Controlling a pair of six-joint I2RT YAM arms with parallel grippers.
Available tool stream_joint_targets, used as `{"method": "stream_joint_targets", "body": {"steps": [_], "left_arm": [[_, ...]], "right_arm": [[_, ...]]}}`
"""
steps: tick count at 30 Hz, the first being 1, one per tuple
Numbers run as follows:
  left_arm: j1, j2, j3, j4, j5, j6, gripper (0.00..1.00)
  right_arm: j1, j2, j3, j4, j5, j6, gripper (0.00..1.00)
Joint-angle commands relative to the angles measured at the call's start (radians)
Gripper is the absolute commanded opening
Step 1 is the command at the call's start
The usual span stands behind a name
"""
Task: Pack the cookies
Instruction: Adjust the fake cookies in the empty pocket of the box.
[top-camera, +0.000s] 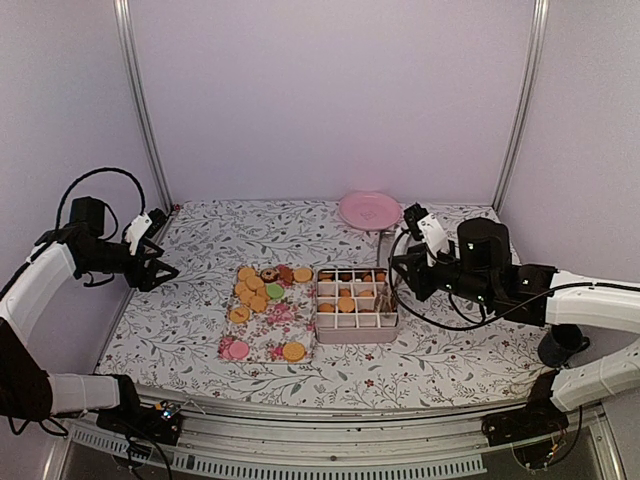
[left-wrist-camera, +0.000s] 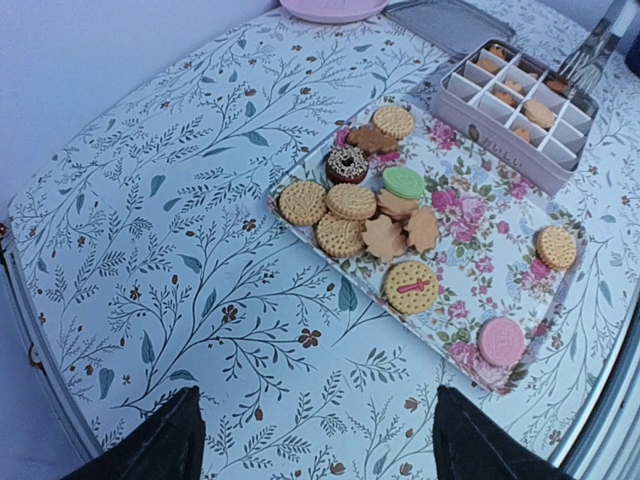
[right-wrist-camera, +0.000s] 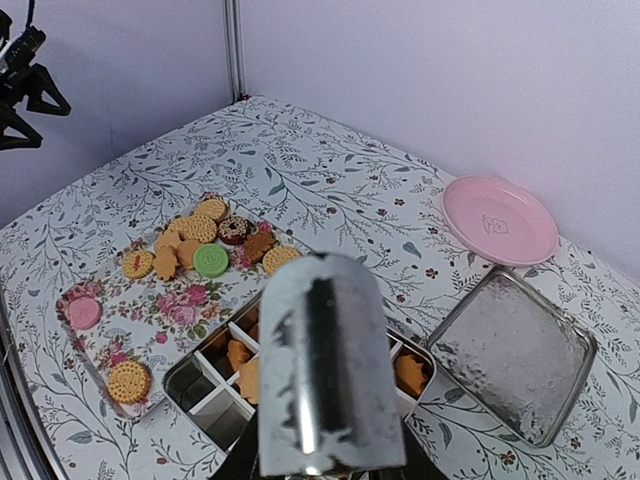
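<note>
Though some compartments of the tin (top-camera: 357, 331) held cookies (top-camera: 345, 304), most lay left of it; left gripper (top-camera: 160, 272) gaped empty, right gripper (top-camera: 402, 273) clamped a utensil (right-wrist-camera: 318, 370).

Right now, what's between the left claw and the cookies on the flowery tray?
Nothing but bare leafy tablecloth lies between the left gripper and the cookies; the left wrist view shows it.

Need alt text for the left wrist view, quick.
A floral tray of loose cookies lies mid-frame on the patterned table, with a partly filled divided box beyond it at upper right. The left gripper hangs open above the table at the bottom edge; a pink plate peeks in at the top.
</note>
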Motion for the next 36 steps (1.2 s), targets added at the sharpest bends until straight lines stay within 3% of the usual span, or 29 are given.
{"method": "stream_joint_targets", "body": {"steps": [1,19,24,36], "left_arm": [[0.009,-0.013,0.006,-0.002,0.012,-0.006,0.79],[0.009,-0.010,0.011,-0.004,0.013,-0.010,0.79],[0.009,-0.010,0.011,-0.003,0.009,-0.011,0.79],[0.010,-0.012,0.012,-0.007,0.005,-0.006,0.79]], "right_arm": [[-0.003,-0.039,0.056,0.005,0.030,-0.049,0.28],[-0.004,-0.023,0.104,0.015,-0.006,-0.075,0.29],[0.014,0.029,0.132,0.072,-0.073,-0.026,0.31],[0.093,0.190,0.186,0.149,-0.038,0.007,0.37]]}}
